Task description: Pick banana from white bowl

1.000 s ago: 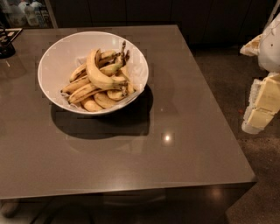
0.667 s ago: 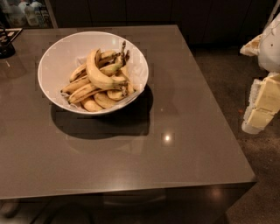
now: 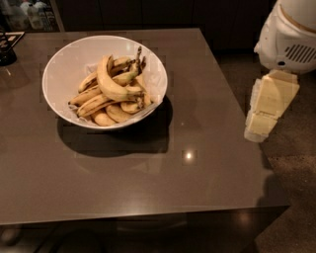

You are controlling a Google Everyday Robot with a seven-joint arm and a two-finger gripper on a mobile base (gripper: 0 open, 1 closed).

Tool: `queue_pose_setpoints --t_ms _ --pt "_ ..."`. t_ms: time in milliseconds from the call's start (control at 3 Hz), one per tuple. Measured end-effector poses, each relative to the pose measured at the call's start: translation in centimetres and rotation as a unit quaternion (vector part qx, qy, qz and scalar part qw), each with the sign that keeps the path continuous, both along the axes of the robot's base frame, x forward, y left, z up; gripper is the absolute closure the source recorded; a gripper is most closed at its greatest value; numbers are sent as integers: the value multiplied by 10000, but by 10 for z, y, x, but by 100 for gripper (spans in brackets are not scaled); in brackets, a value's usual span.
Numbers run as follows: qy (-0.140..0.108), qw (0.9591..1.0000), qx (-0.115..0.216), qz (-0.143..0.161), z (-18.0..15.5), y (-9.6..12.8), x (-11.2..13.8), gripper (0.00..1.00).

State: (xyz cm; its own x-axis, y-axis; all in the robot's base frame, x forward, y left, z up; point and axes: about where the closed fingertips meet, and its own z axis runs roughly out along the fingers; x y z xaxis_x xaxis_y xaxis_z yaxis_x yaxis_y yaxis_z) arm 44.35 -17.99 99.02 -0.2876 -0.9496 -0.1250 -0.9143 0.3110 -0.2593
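Note:
The white bowl (image 3: 64, 63) stands on the left rear part of the dark brown table (image 3: 148, 178). It holds several bananas. The banana (image 3: 109, 80), the largest and strongly curved, pale yellow, lies on top of the pile with its curve open to the right. Smaller brown-streaked bananas lie under and beside it. My gripper (image 3: 269, 106), cream-coloured, hangs downward off the table's right edge, well to the right of the bowl and apart from it. Its white arm housing (image 3: 291, 34) is above it at the top right.
A dark object (image 3: 7, 47) sits at the table's far left edge. Bottles (image 3: 29, 15) stand on a shelf behind the table at top left. The table's right edge drops to a speckled floor (image 3: 296, 173).
My gripper and arm have shifted a little to the left, closer to the table's right edge. The bowl and bananas have not moved.

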Motion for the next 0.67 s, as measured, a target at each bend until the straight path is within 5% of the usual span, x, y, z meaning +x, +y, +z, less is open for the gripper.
queue_pose_setpoints --t_ms 333,667 --pt "90 9992 -380 1 3 42 16 0" --pt "-52 9994 -354 38 6 52 24 0"
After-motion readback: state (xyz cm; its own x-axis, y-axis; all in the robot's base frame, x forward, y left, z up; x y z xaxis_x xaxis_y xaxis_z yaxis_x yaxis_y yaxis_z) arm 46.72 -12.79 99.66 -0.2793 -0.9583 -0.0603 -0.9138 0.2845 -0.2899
